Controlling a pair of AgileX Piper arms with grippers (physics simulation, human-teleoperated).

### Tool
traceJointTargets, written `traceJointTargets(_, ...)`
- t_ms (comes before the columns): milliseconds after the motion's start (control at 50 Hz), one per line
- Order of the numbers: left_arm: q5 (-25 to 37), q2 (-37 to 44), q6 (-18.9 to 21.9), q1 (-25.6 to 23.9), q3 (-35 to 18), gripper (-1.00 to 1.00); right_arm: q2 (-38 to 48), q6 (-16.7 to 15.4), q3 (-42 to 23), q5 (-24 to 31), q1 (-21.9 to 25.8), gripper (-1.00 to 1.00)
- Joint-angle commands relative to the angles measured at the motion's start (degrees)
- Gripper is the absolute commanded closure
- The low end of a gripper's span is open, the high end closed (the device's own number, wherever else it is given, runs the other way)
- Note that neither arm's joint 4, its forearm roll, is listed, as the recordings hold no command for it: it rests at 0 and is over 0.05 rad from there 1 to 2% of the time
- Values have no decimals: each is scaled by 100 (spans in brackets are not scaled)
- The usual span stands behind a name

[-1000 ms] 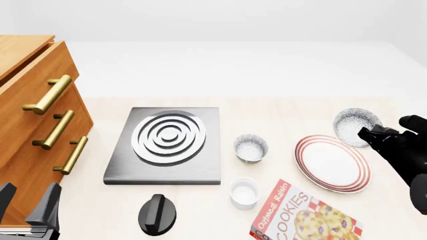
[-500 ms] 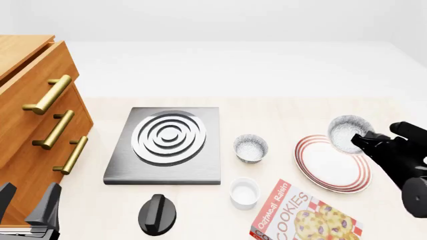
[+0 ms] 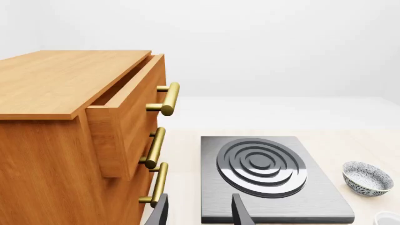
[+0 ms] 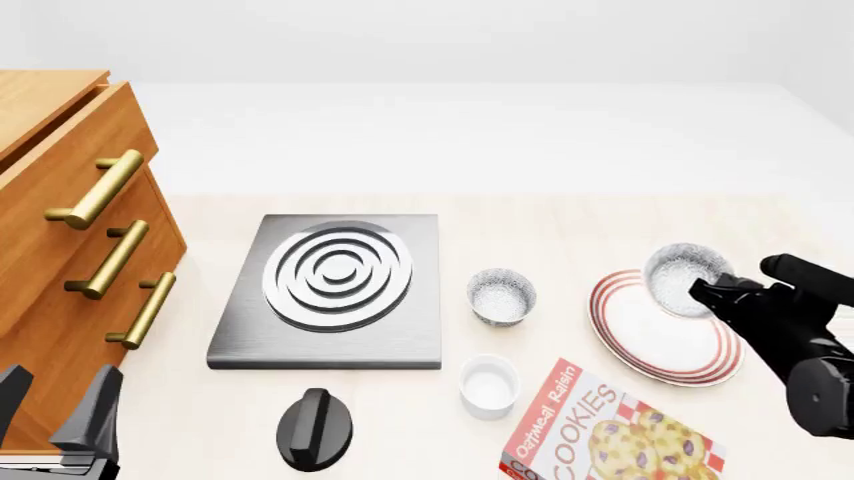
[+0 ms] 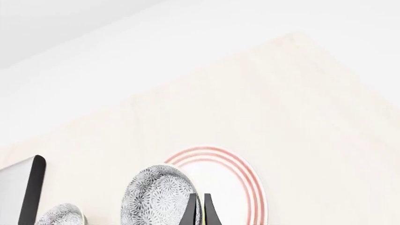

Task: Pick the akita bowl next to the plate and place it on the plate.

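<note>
Gripping the akita bowl (image 4: 685,277) by its rim, the right gripper (image 4: 703,290) is holding it over the far edge of the plate (image 4: 663,330).
Its fingers (image 5: 190,212) are pinching the rim, and the bowl is seemingly hanging just above the plate rather than resting on it. A look-alike bowl (image 4: 502,296) is sitting between plate and stove plate (image 4: 331,290). Down by the drawer cabinet (image 4: 67,240), the left gripper (image 3: 198,213) is idling with jaws apart.

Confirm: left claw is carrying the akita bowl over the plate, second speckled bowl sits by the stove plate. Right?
Wrong arm. The right claw carries the akita bowl over the plate, as the front view shows. The second speckled bowl does sit by the stove plate.
</note>
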Motion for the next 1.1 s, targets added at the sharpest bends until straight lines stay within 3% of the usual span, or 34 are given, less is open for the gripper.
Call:
traceJointTargets(20,0,0,0,0,0,-100,111,-18,-7,-92,21,100)
traceJointTargets(1100,0,0,0,0,0,-100,833,-262,187,-660,-53,100)
